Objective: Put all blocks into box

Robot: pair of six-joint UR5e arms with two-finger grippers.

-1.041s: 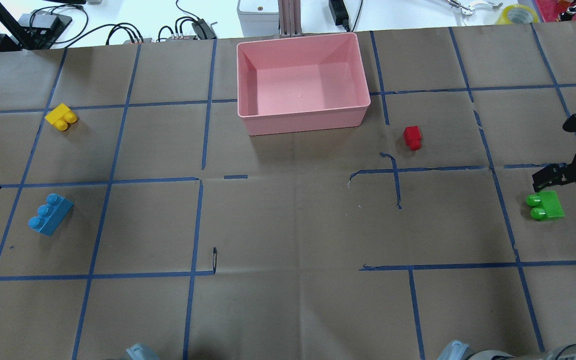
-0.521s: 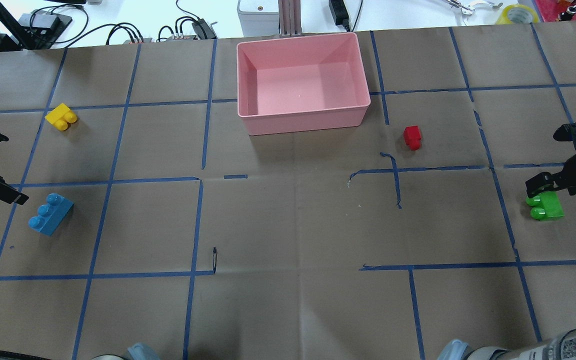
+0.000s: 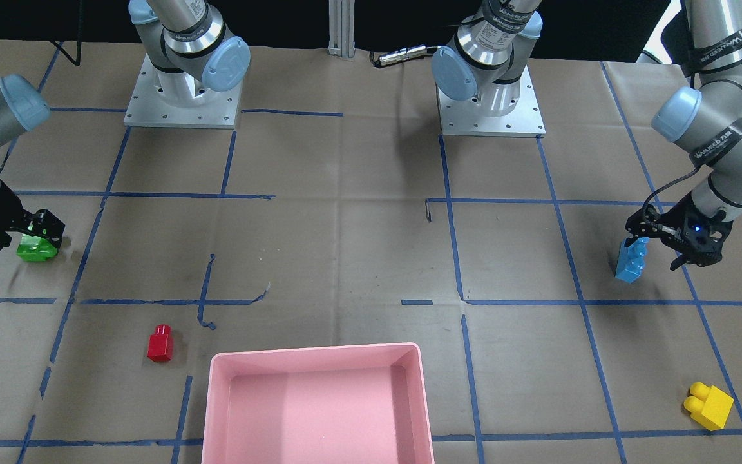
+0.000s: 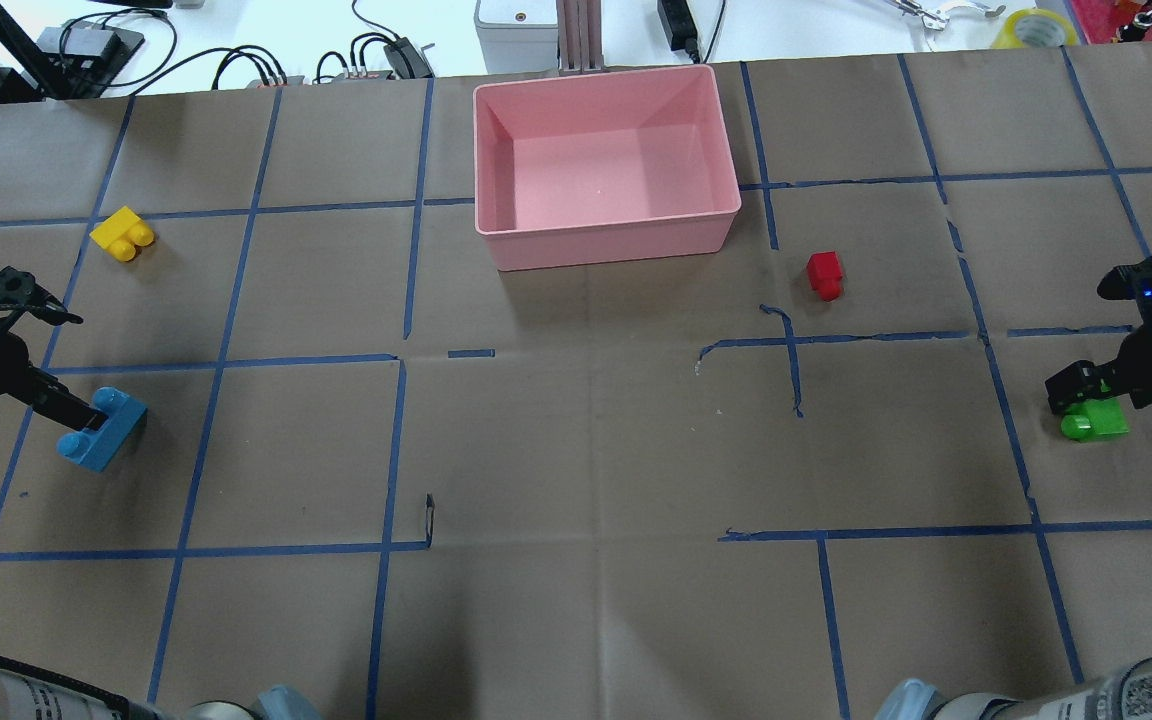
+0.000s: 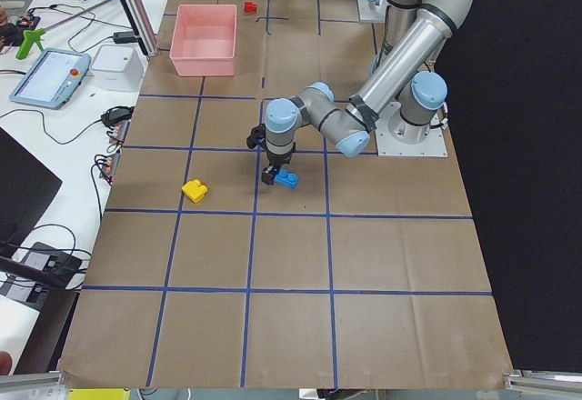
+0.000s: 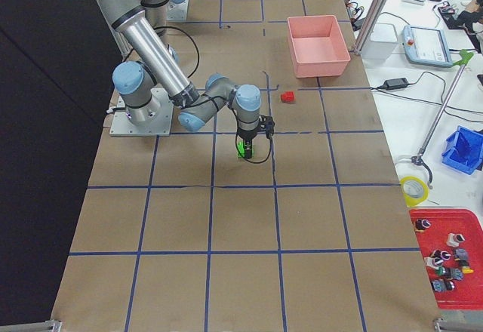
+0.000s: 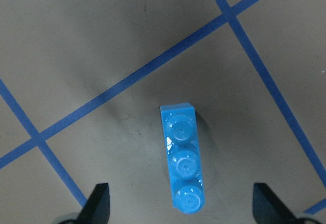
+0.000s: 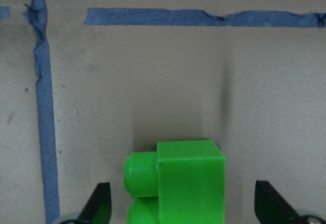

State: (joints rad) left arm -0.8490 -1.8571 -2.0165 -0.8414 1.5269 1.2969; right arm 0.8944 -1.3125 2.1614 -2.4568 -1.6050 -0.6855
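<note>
**Both hands spread, each over one block**

The left hand is holding its fingers wide apart, straddling the light-blue block, which is lying on the surface at the robot's far left. The right hand is standing equally spread around the green block at the far right. The red block is sitting near the pink box, on its right. The yellow block is lying well apart on its left.

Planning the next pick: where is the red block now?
In the overhead view, the red block lies right of centre, just off the box at its near-right corner, not touching it.
</note>
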